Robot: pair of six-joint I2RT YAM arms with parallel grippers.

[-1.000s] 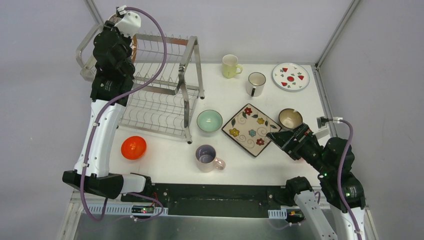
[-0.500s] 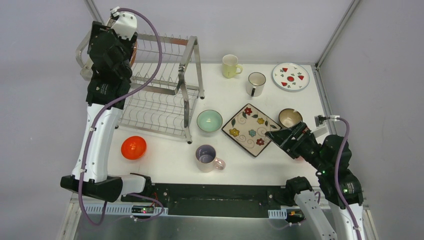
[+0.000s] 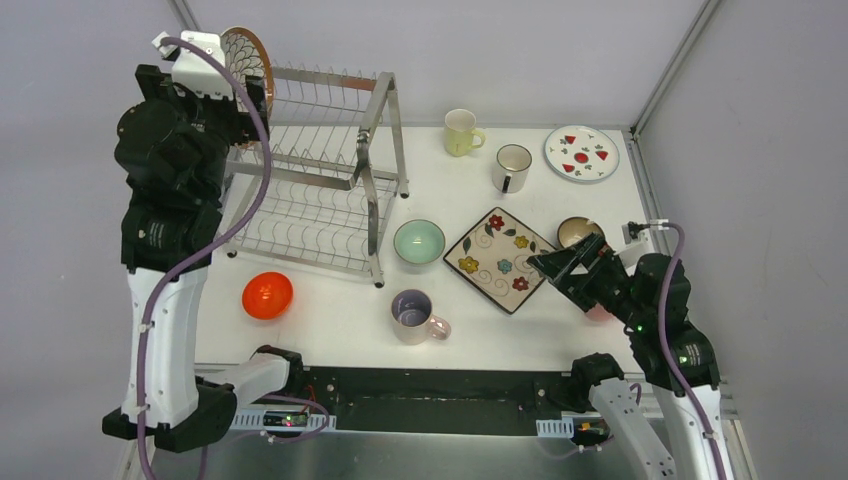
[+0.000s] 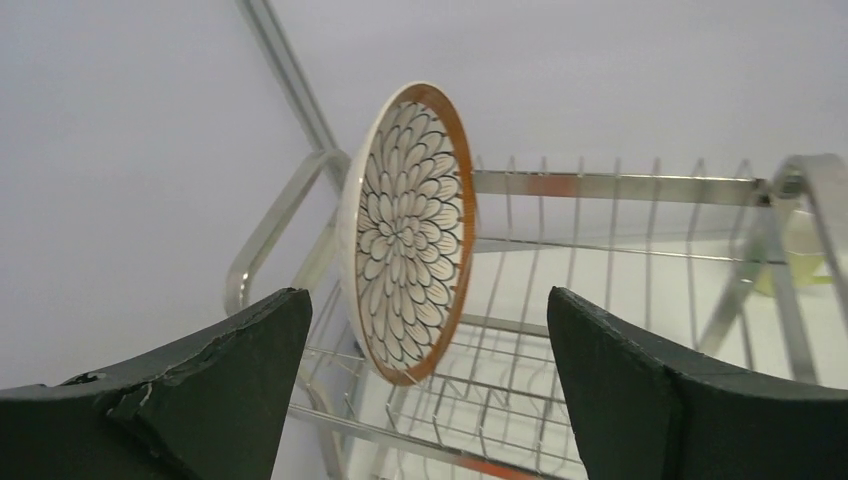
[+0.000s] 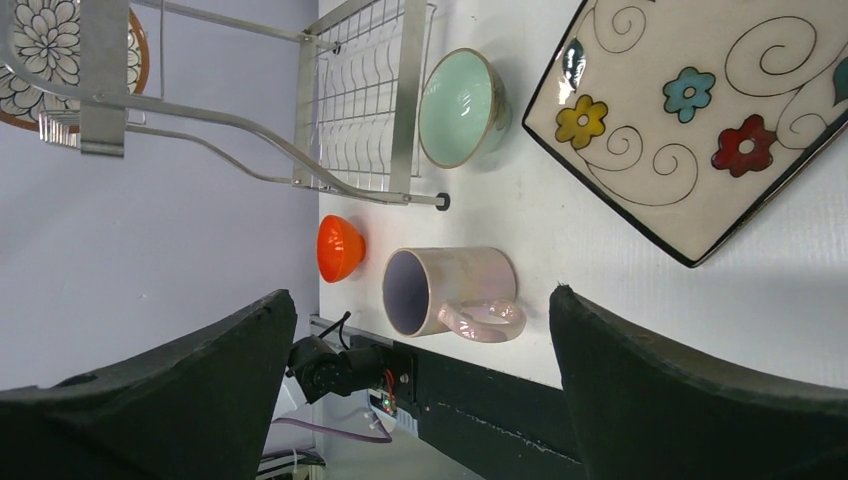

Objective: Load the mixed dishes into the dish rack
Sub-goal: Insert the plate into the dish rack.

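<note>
The silver dish rack (image 3: 330, 170) stands at the table's back left. A petal-pattern plate (image 3: 247, 55) (image 4: 405, 230) stands on edge in the far-left slots of its top tier. My left gripper (image 4: 428, 300) is open just in front of that plate, touching nothing. My right gripper (image 3: 562, 258) (image 5: 420, 295) hovers open and empty over the right corner of the flowered square plate (image 3: 500, 258). It partly covers the brown bowl (image 3: 578, 232). On the table lie the mint bowl (image 3: 419, 241), orange bowl (image 3: 267, 295) and lilac-lined mug (image 3: 412, 312).
At the back right stand a yellow mug (image 3: 461, 131), a white mug (image 3: 511, 167) and the red-fruit plate (image 3: 581, 152). Something pink (image 3: 598, 312) peeks out under my right arm. The rack's lower tier (image 3: 310, 225) holds no dishes. Grey walls close in left and right.
My left gripper has opened and let go of the petal-pattern plate, which now stands in the rack. The left arm has pulled back to the left. The right gripper has shifted slightly.
</note>
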